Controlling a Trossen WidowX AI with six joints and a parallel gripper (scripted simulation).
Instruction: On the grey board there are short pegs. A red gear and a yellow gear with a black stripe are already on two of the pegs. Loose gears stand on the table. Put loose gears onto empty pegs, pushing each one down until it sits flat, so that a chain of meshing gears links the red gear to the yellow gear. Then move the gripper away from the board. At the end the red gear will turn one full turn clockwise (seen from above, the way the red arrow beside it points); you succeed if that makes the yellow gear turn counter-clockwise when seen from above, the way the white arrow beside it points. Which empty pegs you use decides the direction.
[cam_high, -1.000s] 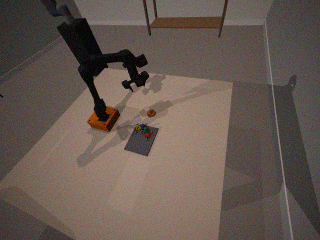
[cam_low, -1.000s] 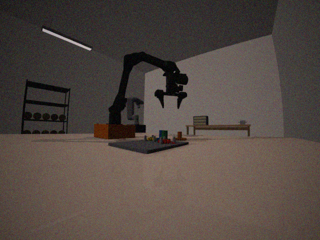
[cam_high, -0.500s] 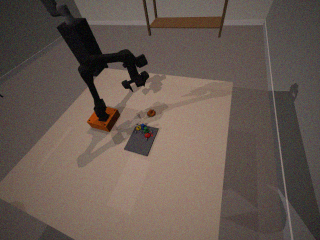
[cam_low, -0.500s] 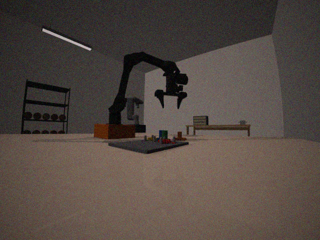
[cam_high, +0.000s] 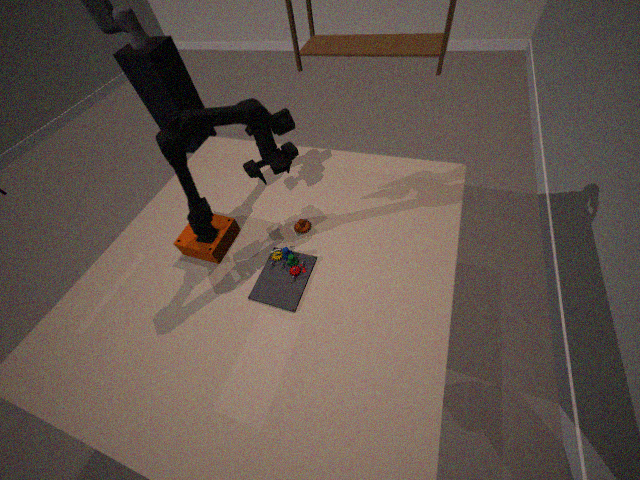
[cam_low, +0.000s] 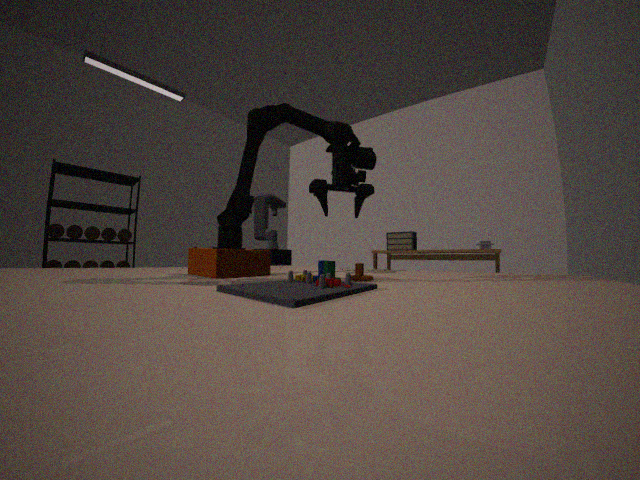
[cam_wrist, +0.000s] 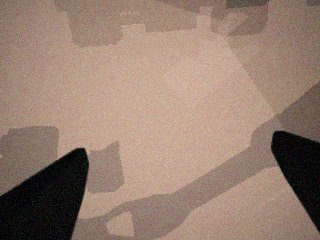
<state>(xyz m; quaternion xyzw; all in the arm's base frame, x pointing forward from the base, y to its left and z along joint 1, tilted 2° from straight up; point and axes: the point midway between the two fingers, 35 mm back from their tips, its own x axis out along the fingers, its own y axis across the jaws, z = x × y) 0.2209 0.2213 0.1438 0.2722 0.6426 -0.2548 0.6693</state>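
The grey board (cam_high: 273, 291) (cam_low: 258, 296) lies on the table with short pegs near its far end. The red gear (cam_high: 295, 271) and the yellow gear (cam_high: 279, 255) (cam_low: 299, 277) sit on it. A blue gear (cam_high: 285, 252) (cam_low: 322, 266) and a green gear (cam_high: 292, 259) (cam_low: 331, 267) are on the board between them; whether they sit flat is too small to tell. An orange gear (cam_high: 302, 226) (cam_low: 359, 269) stands on the table beyond the board. My gripper (cam_high: 276, 177) (cam_low: 341, 216) (cam_wrist: 180, 148) is open and empty, high above the table and away from the board.
The orange base block (cam_high: 206, 242) (cam_low: 227, 262) of the arm stands on the table (cam_high: 361, 335) to the left of the board. Shadows of the arm fall across the table. A wooden shelf (cam_high: 372, 44) stands on the floor behind.
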